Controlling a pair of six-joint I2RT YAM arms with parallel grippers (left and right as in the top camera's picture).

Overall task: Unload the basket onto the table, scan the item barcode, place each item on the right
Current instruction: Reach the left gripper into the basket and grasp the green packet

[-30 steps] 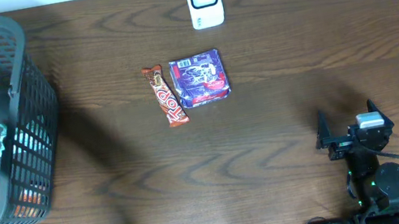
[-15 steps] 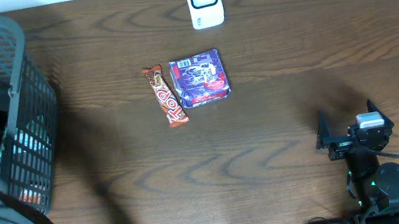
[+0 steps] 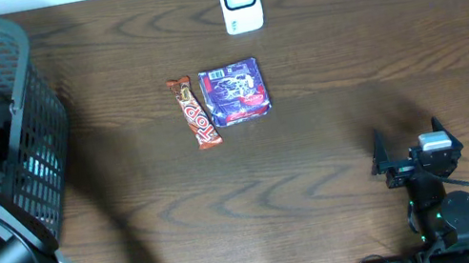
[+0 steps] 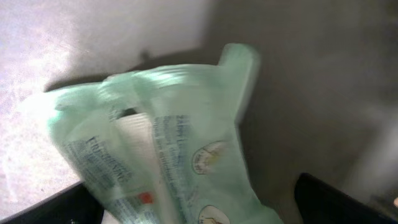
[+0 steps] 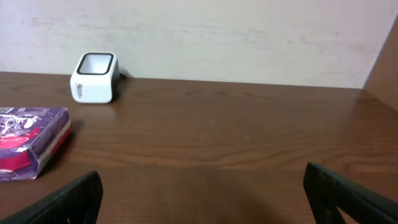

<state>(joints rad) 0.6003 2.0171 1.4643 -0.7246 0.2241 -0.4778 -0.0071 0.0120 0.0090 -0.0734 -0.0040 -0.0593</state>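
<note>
left tool [image 4: 199,190] over green packet [image 4: 168,143], hemmed by basket wall [image 3: 34,176]

a mock shop checkout is suggested. a white barcode scanner [image 3: 239,0] is set on a dark wooden bench [image 3: 375,49], with packaged snacks [image 3: 235,93] nearby and a grey shopping basket [image 3: 25,86] at one end. a plain pale wall [image 5: 249,31] is seen behind.
</note>
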